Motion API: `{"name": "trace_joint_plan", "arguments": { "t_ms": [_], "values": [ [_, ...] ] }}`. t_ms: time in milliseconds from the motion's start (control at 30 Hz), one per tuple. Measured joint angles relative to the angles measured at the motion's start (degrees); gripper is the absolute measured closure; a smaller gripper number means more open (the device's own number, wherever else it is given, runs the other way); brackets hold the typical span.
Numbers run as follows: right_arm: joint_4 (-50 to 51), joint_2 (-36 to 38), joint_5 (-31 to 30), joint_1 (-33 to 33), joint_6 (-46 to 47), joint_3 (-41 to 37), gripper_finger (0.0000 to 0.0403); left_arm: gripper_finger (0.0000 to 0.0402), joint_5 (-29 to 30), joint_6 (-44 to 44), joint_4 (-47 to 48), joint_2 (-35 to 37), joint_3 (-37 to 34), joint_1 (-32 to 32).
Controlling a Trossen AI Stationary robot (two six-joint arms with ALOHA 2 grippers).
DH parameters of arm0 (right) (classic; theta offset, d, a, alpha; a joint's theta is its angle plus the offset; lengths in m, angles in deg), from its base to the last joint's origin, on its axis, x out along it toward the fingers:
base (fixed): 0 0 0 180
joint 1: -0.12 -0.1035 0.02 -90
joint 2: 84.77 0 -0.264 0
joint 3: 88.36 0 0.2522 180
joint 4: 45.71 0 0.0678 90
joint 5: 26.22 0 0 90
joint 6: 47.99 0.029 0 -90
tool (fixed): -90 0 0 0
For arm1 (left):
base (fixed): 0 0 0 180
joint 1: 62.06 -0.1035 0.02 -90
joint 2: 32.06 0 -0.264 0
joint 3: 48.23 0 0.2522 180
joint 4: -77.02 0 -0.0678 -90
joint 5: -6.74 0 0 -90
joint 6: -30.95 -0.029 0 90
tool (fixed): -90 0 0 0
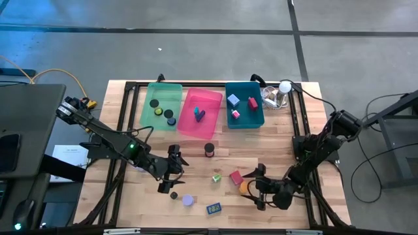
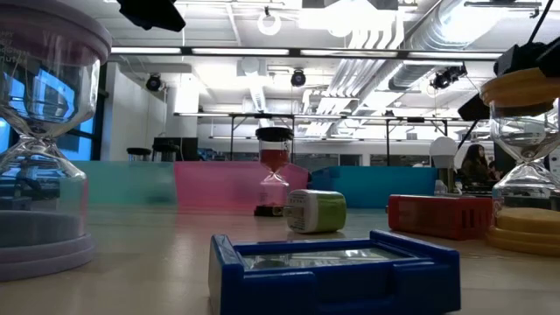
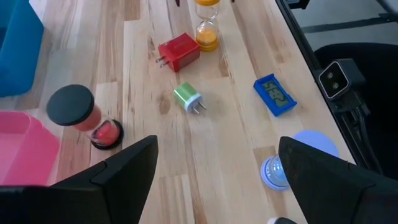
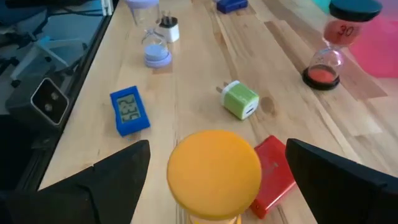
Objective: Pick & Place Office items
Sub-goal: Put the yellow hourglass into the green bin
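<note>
Several small items stand on the table's near half. There is a black-capped red hourglass, a green charger, a red charger, an orange-capped hourglass, a lavender hourglass and a blue clock. My right gripper is open, with one finger on either side of the orange hourglass and a gap on both sides. My left gripper is open above bare wood. The lavender hourglass is beside one of its fingers and the red hourglass is beyond the other.
Green bin, pink bin and teal bin line the far edge, each holding small pieces. A white ball-topped clear gadget stands right of the teal bin. The red charger lies against the orange hourglass's base. A small white charger is near the lavender hourglass.
</note>
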Motion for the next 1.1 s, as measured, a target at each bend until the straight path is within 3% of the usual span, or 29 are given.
{"name": "trace_joint_plan", "arguments": {
  "t_ms": [467, 667, 967, 1100],
  "values": [
    [-1.2, -4.0, 6.8, 4.0, 2.8, 0.0, 0.0060, 0.0078, 0.0, 0.0, -0.2, 0.0, 0.0, 0.0],
    [-1.4, -4.0, 7.7, 4.1, 2.8, 0.0, 0.0116, 0.0078, 0.0, 0.0, -0.2, 0.0, 0.0, 0.0],
    [-1.4, -4.0, 9.1, 4.1, 2.6, 0.0, 0.0248, 0.0078, 0.0, 0.6, -0.2, 0.0, 0.0, 0.0],
    [-1.5, -4.0, 9.6, 4.1, 2.4, 0.0, 0.0255, 0.0078, 0.0, 2.4, -0.2, 0.0, 0.0, 0.0]
  ]
}}
